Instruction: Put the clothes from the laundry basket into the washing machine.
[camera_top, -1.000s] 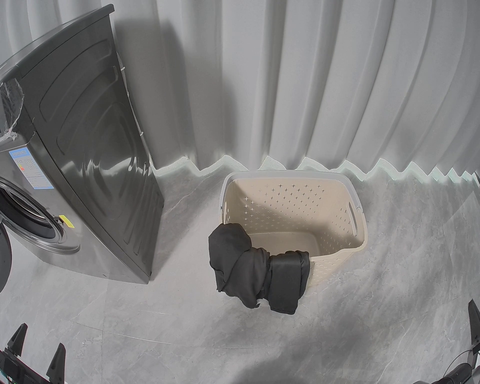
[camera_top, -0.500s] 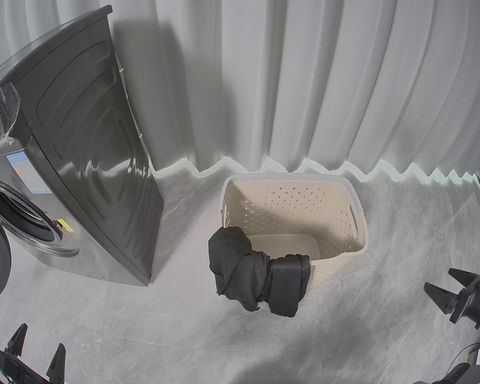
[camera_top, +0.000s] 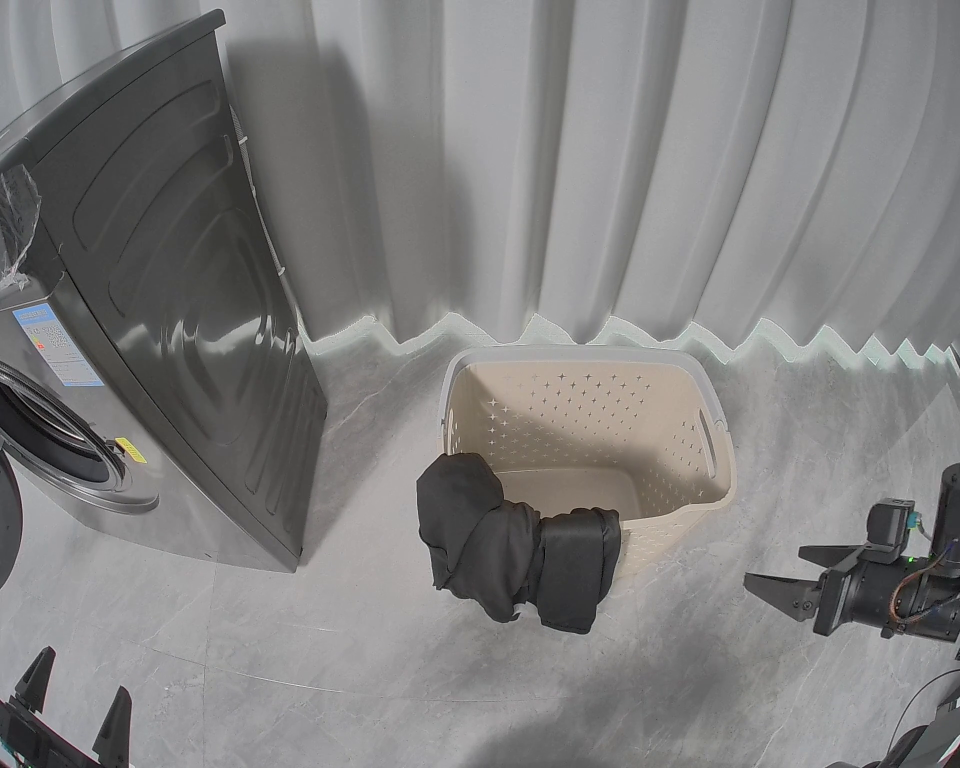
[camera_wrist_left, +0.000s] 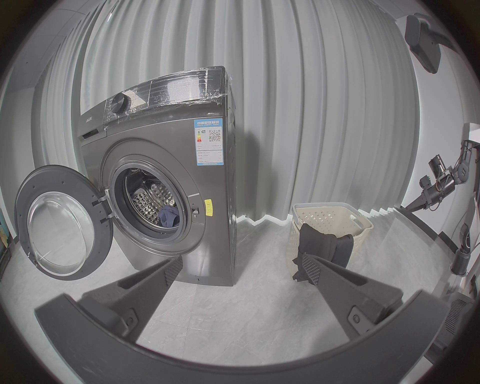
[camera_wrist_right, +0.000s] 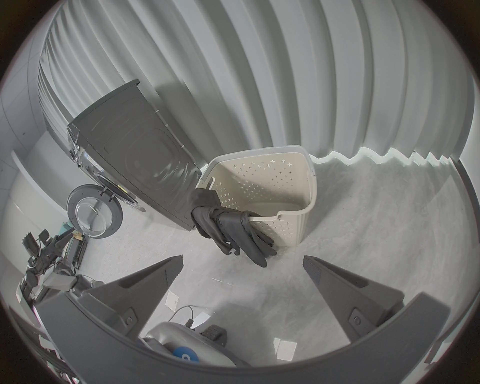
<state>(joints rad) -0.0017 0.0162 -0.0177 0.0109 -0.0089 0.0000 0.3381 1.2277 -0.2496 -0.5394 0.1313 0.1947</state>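
A beige laundry basket (camera_top: 585, 352) stands on the floor in the middle. A dark grey garment (camera_top: 515, 550) hangs over its near left rim, mostly outside; the basket floor behind it looks bare. The grey washing machine (camera_top: 190, 290) stands to the left, its round door (camera_wrist_left: 62, 222) swung open and a blue cloth (camera_wrist_left: 169, 216) lying in the drum. My right gripper (camera_top: 775, 568) hovers open to the right of the basket, pointing at it, nothing between its fingers. My left gripper (camera_top: 82, 672) is low at the near left, open and empty, facing the machine (camera_wrist_left: 165, 170).
White curtains (camera_top: 600, 160) hang close behind the basket and the machine. Bare grey floor (camera_top: 350, 640) lies between me, the basket and the machine. Small paper slips and a cable (camera_wrist_right: 187, 312) lie on the floor near my base.
My right gripper has come in from the right edge and moved left toward the basket. The left gripper, the garment and the basket have stayed where they were.
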